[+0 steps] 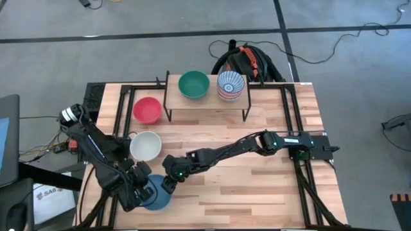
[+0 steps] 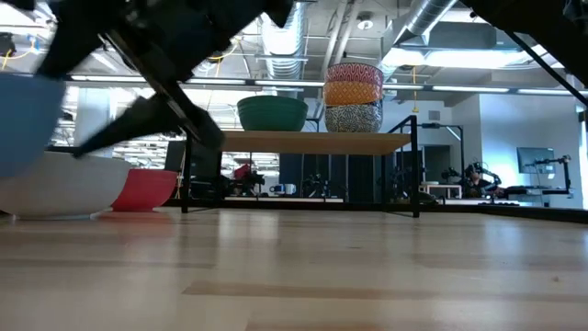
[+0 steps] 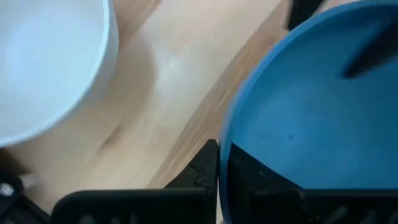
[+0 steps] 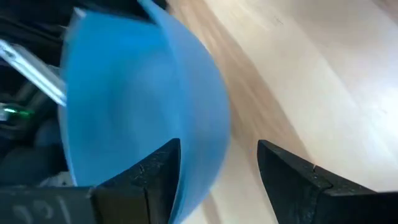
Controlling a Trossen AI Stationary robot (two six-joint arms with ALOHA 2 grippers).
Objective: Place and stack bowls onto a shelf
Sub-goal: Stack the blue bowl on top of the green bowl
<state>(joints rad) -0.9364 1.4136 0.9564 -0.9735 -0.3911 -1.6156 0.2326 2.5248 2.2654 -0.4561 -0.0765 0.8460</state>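
1. The left gripper (image 1: 142,187) was at the near left of the table (image 1: 257,186). Its fingers (image 3: 208,171) pinched the rim of a light blue bowl (image 1: 156,192).
2. The right gripper (image 1: 168,184) was just beside that bowl, with its fingers (image 4: 292,174) spread open.
3. A white bowl (image 1: 146,145) and a red bowl (image 1: 147,110) sat on the table.
4. The shelf (image 1: 205,99) held a green bowl (image 1: 193,85) and a stack with a striped bowl (image 1: 230,85) on top.

Shelf (image 1: 205,101): wooden board on black legs, at table's far edge. On top: green bowl (image 1: 193,85) upright; beside it stack topped by blue-white striped bowl (image 1: 230,85). Red bowl (image 1: 147,110) left of shelf, white bowl (image 1: 146,145) nearer, light blue bowl (image 1: 156,194) at front-left.
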